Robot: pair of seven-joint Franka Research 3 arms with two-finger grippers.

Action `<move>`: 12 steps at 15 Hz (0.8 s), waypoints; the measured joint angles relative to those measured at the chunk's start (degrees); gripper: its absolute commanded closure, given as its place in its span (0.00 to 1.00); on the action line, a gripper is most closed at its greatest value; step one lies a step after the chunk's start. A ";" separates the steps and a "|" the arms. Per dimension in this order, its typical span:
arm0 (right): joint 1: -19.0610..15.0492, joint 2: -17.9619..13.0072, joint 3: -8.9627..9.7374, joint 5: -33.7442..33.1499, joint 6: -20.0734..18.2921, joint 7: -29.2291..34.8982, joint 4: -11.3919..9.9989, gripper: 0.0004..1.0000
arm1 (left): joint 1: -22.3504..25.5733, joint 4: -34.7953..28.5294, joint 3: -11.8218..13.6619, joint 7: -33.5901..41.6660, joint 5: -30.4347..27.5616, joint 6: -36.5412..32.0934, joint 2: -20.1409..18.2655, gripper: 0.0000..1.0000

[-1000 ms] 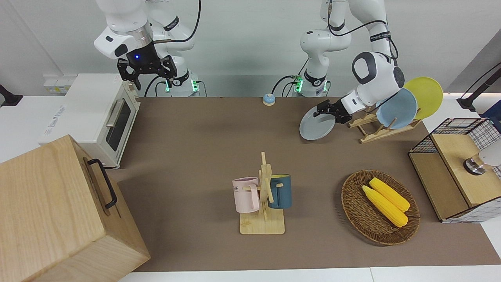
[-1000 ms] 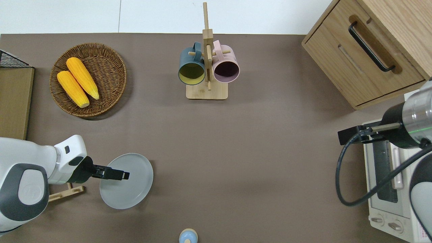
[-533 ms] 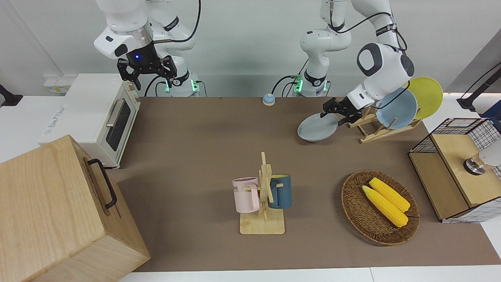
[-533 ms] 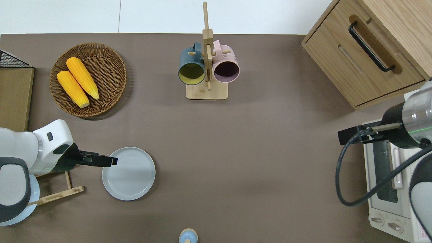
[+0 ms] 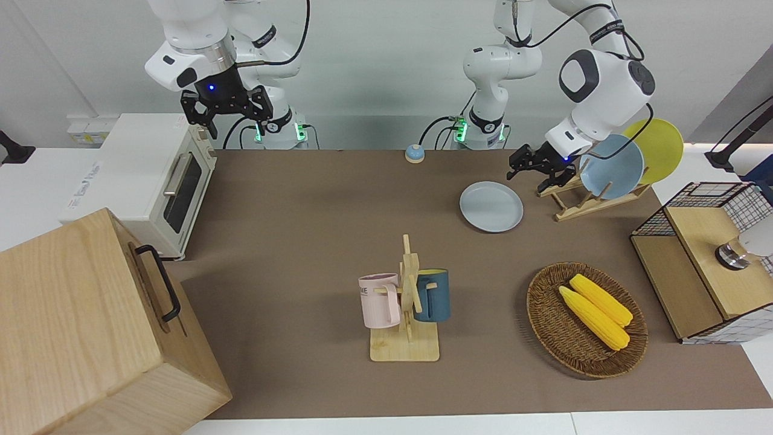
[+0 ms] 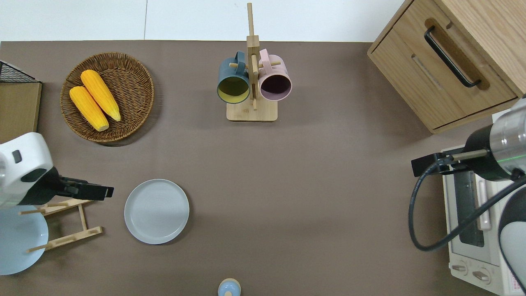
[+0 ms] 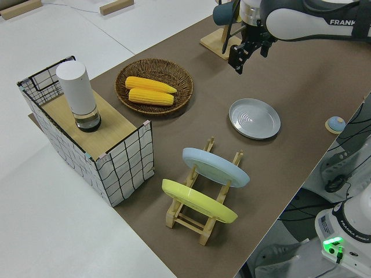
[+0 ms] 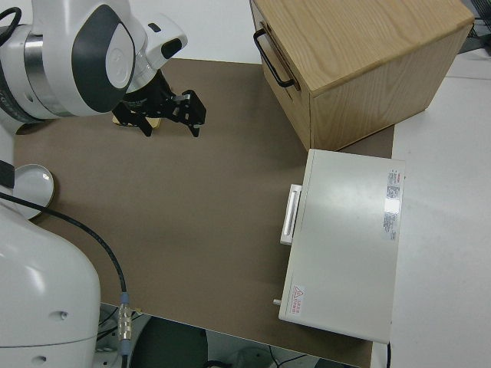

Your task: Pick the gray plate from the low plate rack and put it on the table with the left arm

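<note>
Now gray plate (image 6: 156, 211) flat on table (image 6: 312, 197), clear of left fingers (image 6: 107, 191), spread apart.

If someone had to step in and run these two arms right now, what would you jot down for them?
Left gripper: open, holding nothing, up in the air over the low plate rack, clear of the plate.
Right gripper: open, arm parked.
Gray plate: lying flat on the table, beside the rack toward the table's middle, touching nothing else.
The rack holds a blue plate and a yellow plate, both leaning in their slots.
Done: plate out of the rack, set down, let go.
Left: nothing on the plate itself; probably just bring the left arm back to rest.
</note>
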 measured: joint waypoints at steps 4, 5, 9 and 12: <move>0.00 0.00 0.00 0.00 0.00 0.00 0.00 0.01 | 0.13 5.98 0.59 -2.22 3.14 -4.39 -0.40 0.01; 0.00 0.00 0.00 0.00 0.00 0.00 0.00 0.01 | 0.15 6.77 0.60 -2.42 3.38 -4.92 -0.39 0.01; 0.00 0.00 0.00 0.00 0.00 0.00 0.00 0.01 | 0.40 11.59 0.61 -2.82 5.14 -9.26 -0.37 0.01; 0.00 0.00 0.00 0.00 0.00 0.00 0.00 0.01 | 0.50 16.13 0.67 -3.15 8.87 -12.91 -0.41 0.01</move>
